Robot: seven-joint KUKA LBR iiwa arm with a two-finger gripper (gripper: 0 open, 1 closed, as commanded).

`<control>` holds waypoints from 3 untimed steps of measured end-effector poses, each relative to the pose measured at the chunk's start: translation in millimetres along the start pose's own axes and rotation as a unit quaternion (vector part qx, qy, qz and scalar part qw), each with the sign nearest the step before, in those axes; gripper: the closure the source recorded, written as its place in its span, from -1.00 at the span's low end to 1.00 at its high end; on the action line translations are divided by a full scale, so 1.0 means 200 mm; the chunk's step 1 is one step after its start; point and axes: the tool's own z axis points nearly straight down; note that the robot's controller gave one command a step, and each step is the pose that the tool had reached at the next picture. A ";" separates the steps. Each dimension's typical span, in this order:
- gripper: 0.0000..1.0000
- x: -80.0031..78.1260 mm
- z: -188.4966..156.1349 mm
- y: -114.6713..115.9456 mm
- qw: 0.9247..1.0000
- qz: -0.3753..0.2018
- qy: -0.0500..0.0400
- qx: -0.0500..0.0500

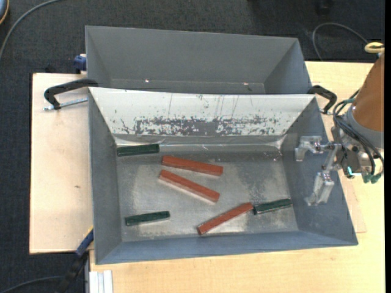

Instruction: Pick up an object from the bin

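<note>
My gripper (313, 168) hangs over the bin's right sloping wall, open, with nothing between its fingers (322, 187). The nearest loose thing is a short dark green bar (272, 207) on the floor at the front right, down and to the left of the gripper. Its left end meets a longer red-brown bar (225, 218) that lies slanted along the front. Neither bar is touched by the gripper.
Two more red-brown bars (192, 165) (189, 185) lie side by side in the middle of the floor. A dark green bar (138, 151) rests at the back left by the wall, and another (147, 218) lies at the front left.
</note>
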 end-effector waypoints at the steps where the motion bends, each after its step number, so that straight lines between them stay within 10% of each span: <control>1: -1.00 -0.04 0.82 -0.01 0.996 -0.084 0.001 -0.001; 2: 1.00 -0.05 0.80 -0.01 0.996 -0.084 -0.003 0.001; 3: 1.00 -0.04 0.07 -0.06 0.993 -0.121 -0.009 0.003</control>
